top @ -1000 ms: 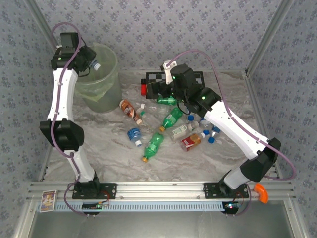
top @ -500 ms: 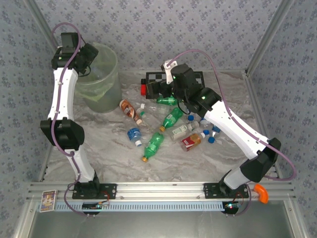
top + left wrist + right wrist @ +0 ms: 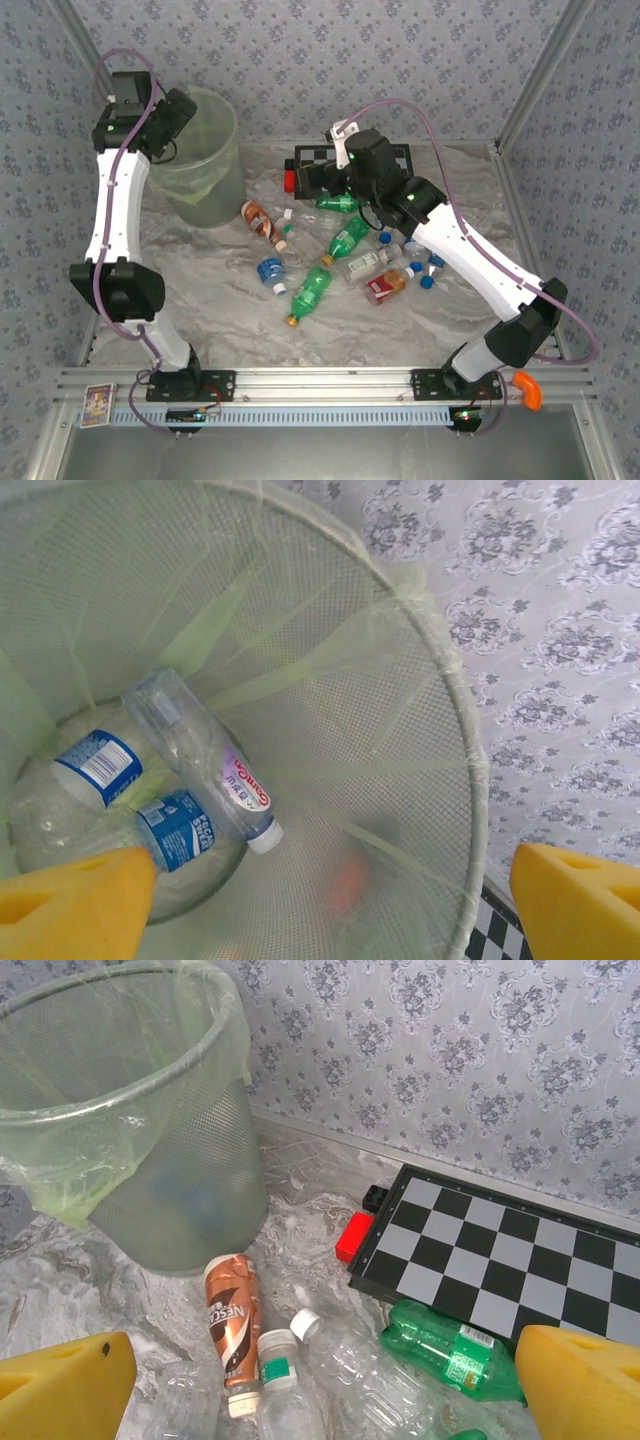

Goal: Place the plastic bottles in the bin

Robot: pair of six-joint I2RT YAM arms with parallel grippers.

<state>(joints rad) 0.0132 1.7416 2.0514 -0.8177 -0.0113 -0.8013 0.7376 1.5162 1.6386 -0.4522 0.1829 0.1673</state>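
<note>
Plastic bottles (image 3: 200, 765) lie in the bin (image 3: 478, 780) under the spread left gripper (image 3: 330, 905); right gripper (image 3: 320, 1385) spread.

The bin (image 3: 205, 195) stands at the far left of the worktop (image 3: 230, 320) with a few bottles (image 3: 205, 770) lying in it, the other bottles (image 3: 346, 238) lie scattered to its right, and the checkerboard (image 3: 500, 1260) lies behind them by the far wall.

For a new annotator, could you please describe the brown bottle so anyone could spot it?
Start at the big pale-green bin at the far left. Just right of its base lies the brown bottle, the only orange-brown one among green and clear neighbours.
</note>
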